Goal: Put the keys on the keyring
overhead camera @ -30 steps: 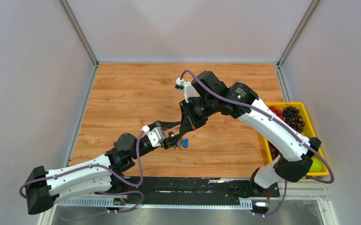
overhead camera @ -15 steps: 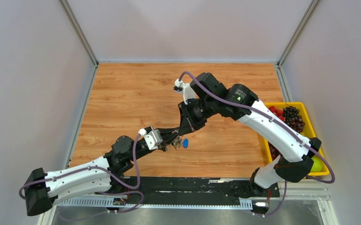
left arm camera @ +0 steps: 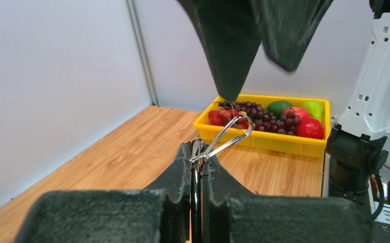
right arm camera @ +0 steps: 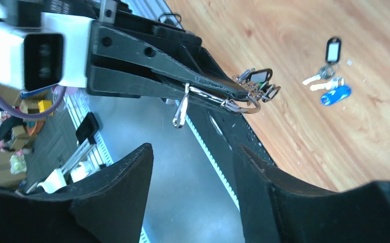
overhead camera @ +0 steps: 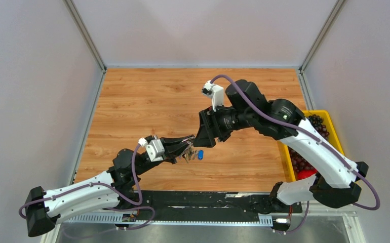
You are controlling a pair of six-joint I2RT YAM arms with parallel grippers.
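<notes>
My left gripper (overhead camera: 187, 148) is shut on the keyring (right arm camera: 244, 105), a thin silver wire ring pinched edge-on between its fingers (left arm camera: 183, 167). A silver clip (left arm camera: 227, 135) sticks out from the ring, and a bunch of keys (right arm camera: 258, 83) with a black tag hangs from it. More keys lie loose on the wood: one with a blue tag (right arm camera: 336, 95), one with a black tag (right arm camera: 332, 49), and bare silver ones (right arm camera: 318, 81). My right gripper (right arm camera: 193, 148) is open and holds nothing, just right of the left gripper's tips and apart from the ring.
A yellow tray (overhead camera: 330, 117) of grapes and other fruit stands at the table's right edge, partly under my right arm. The blue tag (overhead camera: 200, 154) lies on the wood just right of the left gripper. Grey walls close in three sides.
The left gripper has closed on the keyring. The right gripper, shut a second ago, has opened, let go and drawn back to the right. The left arm has shifted slightly left.
</notes>
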